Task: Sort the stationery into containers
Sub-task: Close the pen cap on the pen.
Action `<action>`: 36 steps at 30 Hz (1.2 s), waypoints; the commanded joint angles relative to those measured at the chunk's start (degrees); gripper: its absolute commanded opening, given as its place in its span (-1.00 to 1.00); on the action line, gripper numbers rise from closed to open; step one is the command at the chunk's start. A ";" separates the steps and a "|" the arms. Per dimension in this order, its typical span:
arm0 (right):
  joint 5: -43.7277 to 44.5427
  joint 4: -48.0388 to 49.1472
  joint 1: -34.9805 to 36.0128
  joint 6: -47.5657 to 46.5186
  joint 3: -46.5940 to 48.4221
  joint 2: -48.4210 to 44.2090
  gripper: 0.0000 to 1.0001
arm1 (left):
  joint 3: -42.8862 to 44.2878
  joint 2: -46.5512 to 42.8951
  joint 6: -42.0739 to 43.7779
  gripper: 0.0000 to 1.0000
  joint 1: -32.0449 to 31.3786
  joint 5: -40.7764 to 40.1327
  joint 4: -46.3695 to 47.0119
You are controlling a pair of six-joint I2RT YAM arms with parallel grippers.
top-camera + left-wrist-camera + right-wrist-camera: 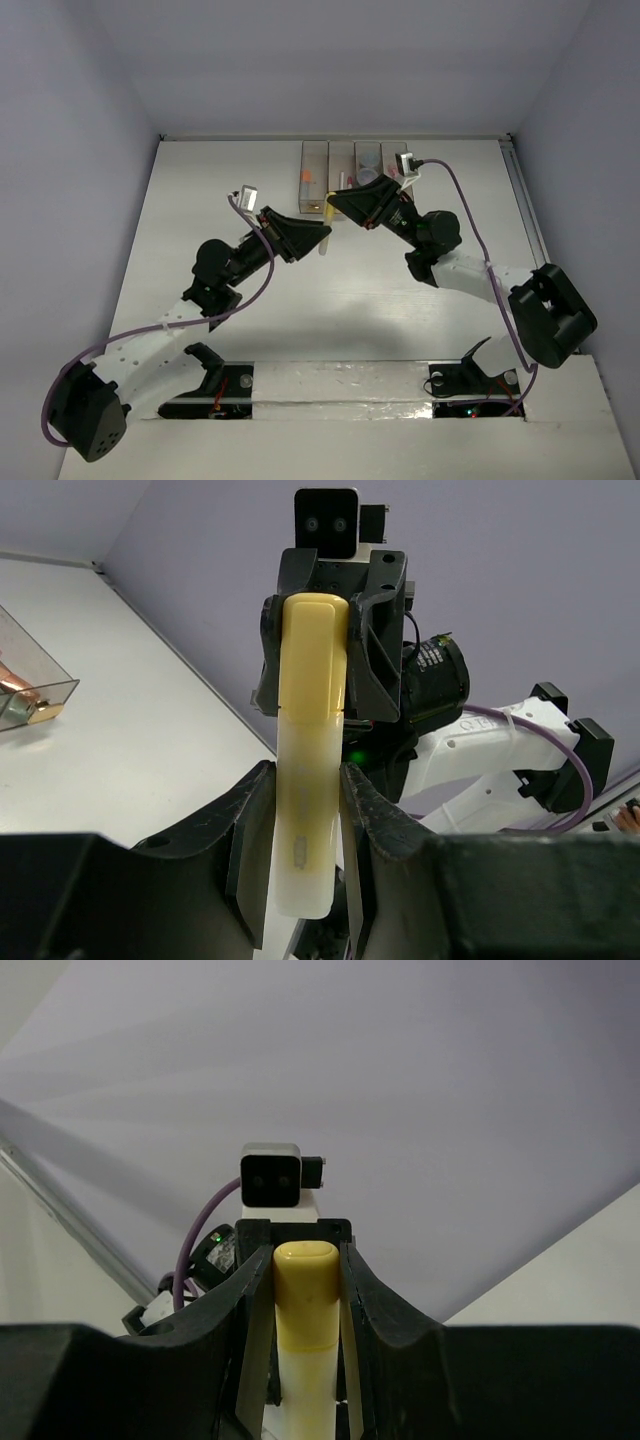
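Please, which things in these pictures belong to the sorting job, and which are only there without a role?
Belong to the job: yellow marker, gripped by left gripper and right gripper together; row of containers; orange piece in the leftmost container.
Only there: purple cables; white base rail; wrist cameras.

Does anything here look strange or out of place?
Yes: the left gripper and the right gripper both clamp one yellow marker, the left near its middle, the right at its yellow end, just short of the containers. It may be a handover between arms.
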 commanded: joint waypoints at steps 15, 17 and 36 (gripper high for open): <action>-9.74 0.22 4.73 -6.43 -3.01 0.96 -1.00 | 10.51 0.85 -1.09 -1.00 5.48 -6.08 12.91; -9.74 0.57 5.35 -6.61 -3.71 1.66 -1.00 | 11.30 1.20 -2.32 -1.00 6.98 -4.06 13.18; -12.45 -10.82 6.40 -11.96 -4.25 0.43 -1.00 | 14.47 3.93 -3.83 -1.00 9.79 0.52 10.38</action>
